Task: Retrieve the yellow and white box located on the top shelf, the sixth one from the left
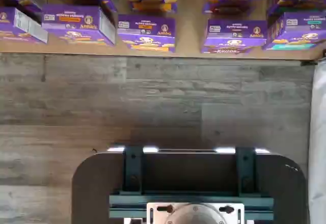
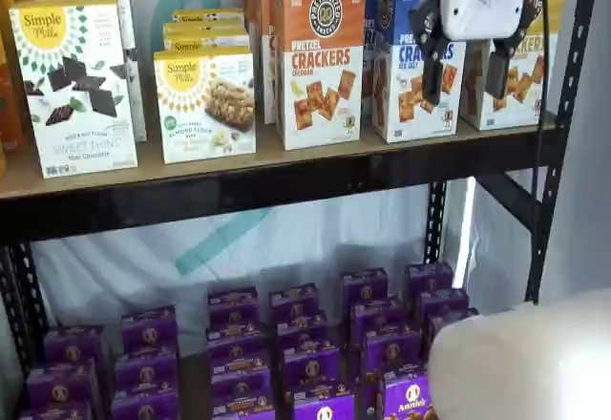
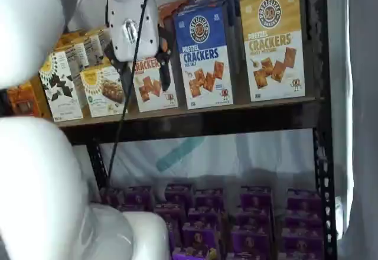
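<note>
At the right end of the top shelf [image 3: 195, 115] stands the yellow and white box [image 3: 273, 41], untouched, while the gripper [image 2: 470, 74] hangs before the shelf with fingers apart, so the approach is underway and next needs squaring up

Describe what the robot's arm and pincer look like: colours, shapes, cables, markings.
The pincer has a boxy, glossy white body with a small grey emblem on its face, and two short black fingers below it. In a shelf view a metallic ring tops the body and a thin black cable hangs alongside it. The arm is bulky, rounded and smooth white.
</note>
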Robot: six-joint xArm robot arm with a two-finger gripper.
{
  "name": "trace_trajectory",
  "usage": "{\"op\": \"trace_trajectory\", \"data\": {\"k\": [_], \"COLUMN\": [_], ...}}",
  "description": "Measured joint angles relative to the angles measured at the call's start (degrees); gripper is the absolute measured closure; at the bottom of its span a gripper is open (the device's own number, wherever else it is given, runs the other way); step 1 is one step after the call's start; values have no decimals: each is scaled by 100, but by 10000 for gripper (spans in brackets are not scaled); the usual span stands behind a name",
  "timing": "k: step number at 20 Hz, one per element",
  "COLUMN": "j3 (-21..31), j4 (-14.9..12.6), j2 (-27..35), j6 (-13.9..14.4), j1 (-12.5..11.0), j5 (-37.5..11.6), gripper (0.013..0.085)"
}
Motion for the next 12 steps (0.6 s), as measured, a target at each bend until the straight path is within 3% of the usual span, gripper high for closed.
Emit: {"op": "trace_trajectory", "data": {"k": [1, 2, 12], "j3": [253, 293, 601], "j4": [-247, -292, -290], "j2": [-249, -287, -410], "j6": [120, 142, 27], "j1": [226, 255, 123], "j5": [-412, -483, -683], "gripper": [130, 130, 130]}}
